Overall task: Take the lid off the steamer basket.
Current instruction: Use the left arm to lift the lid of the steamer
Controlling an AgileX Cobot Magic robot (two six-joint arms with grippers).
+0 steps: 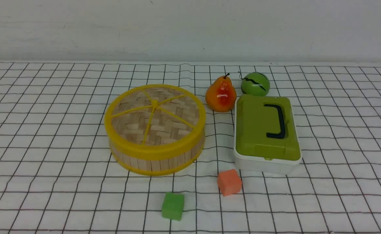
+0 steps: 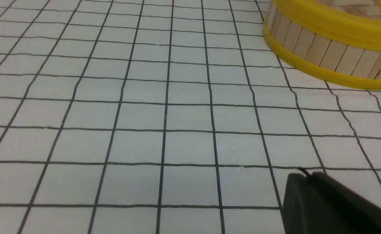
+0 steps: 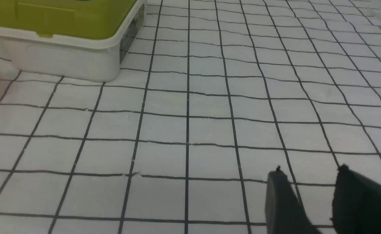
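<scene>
The lid [image 1: 154, 113], a woven-bamboo disc with a thick yellow rim and yellow spokes, sits on the steamer basket [image 1: 157, 159], a round slatted tub with yellow rims, at the table's middle. The basket's side also shows in the left wrist view [image 2: 327, 52], with a strip of the lid [image 2: 356, 9] above it. Neither arm shows in the front view. My left gripper [image 2: 307, 174] is shut and empty, low over the cloth, well short of the basket. My right gripper [image 3: 309, 172] is open and empty over bare cloth near the white box.
A white box with a green lid and black handle [image 1: 266, 130] stands right of the basket, also in the right wrist view [image 3: 63, 35]. A pear [image 1: 221, 94] and a green ball [image 1: 255, 84] lie behind it. An orange cube [image 1: 229, 182] and a green cube [image 1: 173, 205] lie in front.
</scene>
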